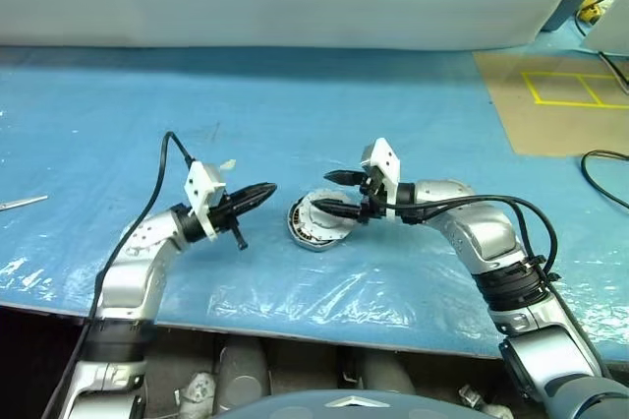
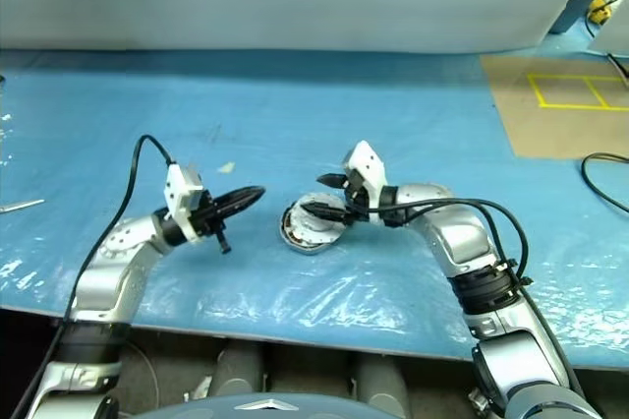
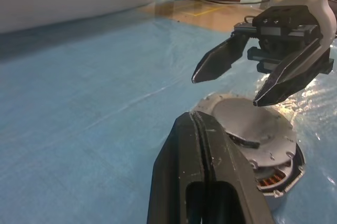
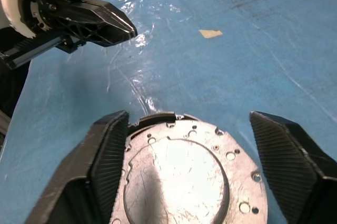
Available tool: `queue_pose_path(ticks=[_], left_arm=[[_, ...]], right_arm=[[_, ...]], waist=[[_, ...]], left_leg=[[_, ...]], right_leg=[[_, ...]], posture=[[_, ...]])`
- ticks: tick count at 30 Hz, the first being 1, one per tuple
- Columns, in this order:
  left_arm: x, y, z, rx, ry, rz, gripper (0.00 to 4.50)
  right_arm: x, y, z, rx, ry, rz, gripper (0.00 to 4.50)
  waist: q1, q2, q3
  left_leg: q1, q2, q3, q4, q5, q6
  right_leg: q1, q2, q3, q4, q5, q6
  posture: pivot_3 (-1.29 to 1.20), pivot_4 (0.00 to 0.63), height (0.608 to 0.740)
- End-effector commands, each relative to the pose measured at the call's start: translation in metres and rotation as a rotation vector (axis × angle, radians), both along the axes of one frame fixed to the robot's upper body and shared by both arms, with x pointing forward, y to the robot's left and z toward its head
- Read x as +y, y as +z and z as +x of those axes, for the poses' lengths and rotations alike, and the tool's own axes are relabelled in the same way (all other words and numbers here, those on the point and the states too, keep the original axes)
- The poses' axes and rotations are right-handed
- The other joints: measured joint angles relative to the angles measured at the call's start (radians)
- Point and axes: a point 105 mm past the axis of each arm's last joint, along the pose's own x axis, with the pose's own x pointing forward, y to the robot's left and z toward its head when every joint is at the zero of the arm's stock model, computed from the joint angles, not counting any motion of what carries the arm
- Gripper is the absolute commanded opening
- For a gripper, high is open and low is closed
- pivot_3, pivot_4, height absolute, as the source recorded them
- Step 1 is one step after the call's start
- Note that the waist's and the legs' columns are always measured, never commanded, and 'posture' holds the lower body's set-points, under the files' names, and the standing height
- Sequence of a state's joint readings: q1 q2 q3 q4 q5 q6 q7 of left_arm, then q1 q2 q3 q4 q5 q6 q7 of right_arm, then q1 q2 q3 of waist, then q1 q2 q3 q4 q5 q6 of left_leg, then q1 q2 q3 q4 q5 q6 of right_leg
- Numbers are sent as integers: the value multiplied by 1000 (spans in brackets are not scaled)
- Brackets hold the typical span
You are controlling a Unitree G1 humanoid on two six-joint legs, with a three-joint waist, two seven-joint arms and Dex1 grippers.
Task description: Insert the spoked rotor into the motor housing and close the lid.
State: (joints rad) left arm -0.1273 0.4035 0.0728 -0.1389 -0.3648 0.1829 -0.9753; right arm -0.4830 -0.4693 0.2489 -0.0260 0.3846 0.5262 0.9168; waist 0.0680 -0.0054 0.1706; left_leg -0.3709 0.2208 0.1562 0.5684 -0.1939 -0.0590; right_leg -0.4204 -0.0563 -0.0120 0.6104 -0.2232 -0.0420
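1. The lid (image 1: 316, 217) lies plain grey face up on the motor housing (image 3: 274, 179), just below the middle of the head views, on the blue table cover (image 1: 295, 104). It sits slightly askew, one edge raised, so copper windings show under its rim in the left wrist view.
2. The right gripper (image 1: 337, 192) hangs just over the lid with its fingers spread wide and nothing between them. In its wrist view the two pads flank the disc without touching it.
3. The left gripper (image 1: 257, 191), left of centre, is clenched tight on nothing and stands near the stack but apart from it.
4. The lid looks like stiff, thin metal, smooth and likely slippery on its flat face. It is best gripped across its rim at opposite edges, or pressed flat from above to seat it.
5. The housing probably has some weight and should stay put under a gentle push.
6. The spoked rotor cannot be seen; whether it sits inside under the lid cannot be told.
7. The far rim of the housing is covered by the lid and the right fingers.
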Motion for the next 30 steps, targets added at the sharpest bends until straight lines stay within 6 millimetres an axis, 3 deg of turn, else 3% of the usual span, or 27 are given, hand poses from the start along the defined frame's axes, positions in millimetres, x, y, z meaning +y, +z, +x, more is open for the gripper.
queue_pose_path(ticks=[1,8,20,25,30], left_arm=[[2,5,-12,-30,4,29,0],[6,-6,-21,-15,24,60,0],[18,-36,-30,15,92,84,0],[20,-34,-25,8,121,62,0],[16,-32,-23,6,113,63,0]], right_arm=[[0,-2,-1,-65,37,-43,4470],[0,-13,1,-116,39,-95,4470],[6,-6,-7,-198,98,-48,4470],[7,-4,-6,-232,102,-42,4470],[8,-18,-11,-187,145,-100,4470]], waist=[[0,0,0],[0,0,0],[-3,0,0],[-2,0,0],[-2,0,0]], left_leg=[[0,1,0,0,0,0],[2,1,2,0,0,0],[4,1,4,1,0,0],[4,2,4,3,0,0],[5,2,4,4,0,1]], right_leg=[[0,0,0,0,0,0],[0,1,2,0,0,0],[0,2,4,2,0,0],[0,2,4,4,0,0],[0,2,5,7,0,0]], posture=[[0,150,740],[0,150,740],[0,150,740],[0,150,740],[0,150,740]])
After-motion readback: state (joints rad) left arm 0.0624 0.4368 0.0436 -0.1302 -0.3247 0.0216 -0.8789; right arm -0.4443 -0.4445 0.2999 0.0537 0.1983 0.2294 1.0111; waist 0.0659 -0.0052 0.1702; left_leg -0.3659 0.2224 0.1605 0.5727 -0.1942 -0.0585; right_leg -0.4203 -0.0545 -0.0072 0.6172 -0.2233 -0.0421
